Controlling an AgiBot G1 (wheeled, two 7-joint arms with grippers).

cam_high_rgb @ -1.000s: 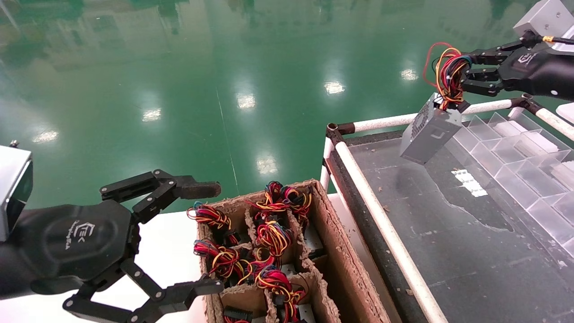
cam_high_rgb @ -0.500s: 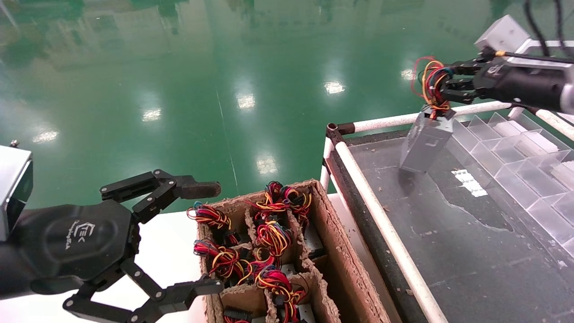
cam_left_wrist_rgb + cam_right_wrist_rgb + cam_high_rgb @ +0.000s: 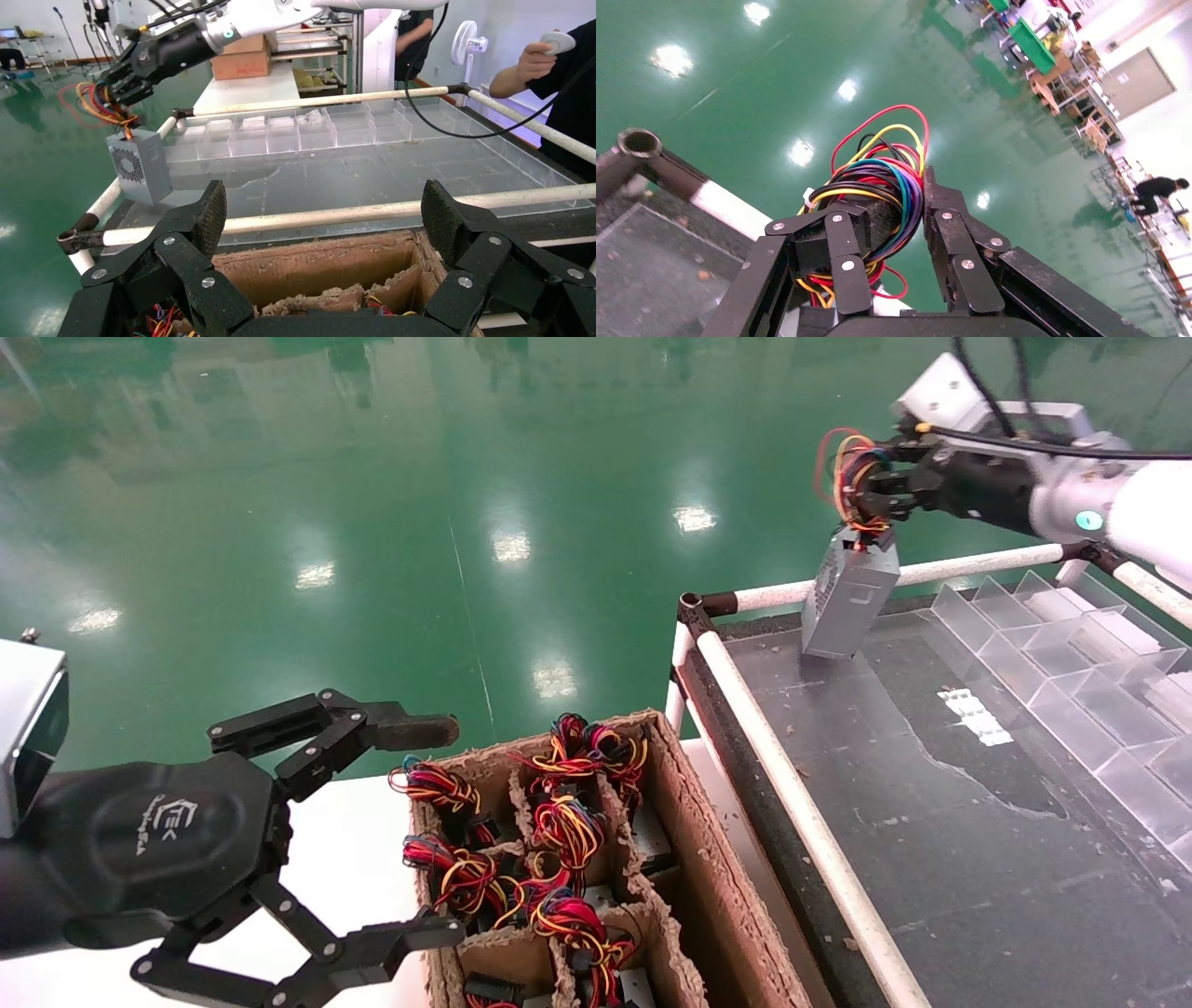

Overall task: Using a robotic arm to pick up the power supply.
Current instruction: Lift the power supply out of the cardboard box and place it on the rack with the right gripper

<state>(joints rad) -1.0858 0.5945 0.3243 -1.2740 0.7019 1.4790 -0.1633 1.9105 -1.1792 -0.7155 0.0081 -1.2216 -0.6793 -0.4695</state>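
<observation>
The power supply (image 3: 849, 589), a grey metal box with a perforated side, hangs by its wire bunch (image 3: 849, 477) over the far left corner of the dark table (image 3: 931, 822). My right gripper (image 3: 871, 491) is shut on those red, yellow and blue wires (image 3: 877, 182). Its fingers (image 3: 947, 225) press the bunch from both sides. The left wrist view shows the box (image 3: 139, 165) low at the table's rail, and I cannot tell if it touches the surface. My left gripper (image 3: 428, 831) stays open beside the cardboard box (image 3: 689, 840), holding nothing.
The divided cardboard box (image 3: 316, 267) holds several more units with coloured wire bunches (image 3: 559, 831). A white pipe rail (image 3: 792, 784) rims the table. Clear acrylic compartments (image 3: 1071, 654) line its right side. A person (image 3: 555, 84) stands beyond the table.
My right gripper has carried the power supply leftward along the far edge of the table. The box has swung from tilted to nearly upright. The left arm has not moved.
</observation>
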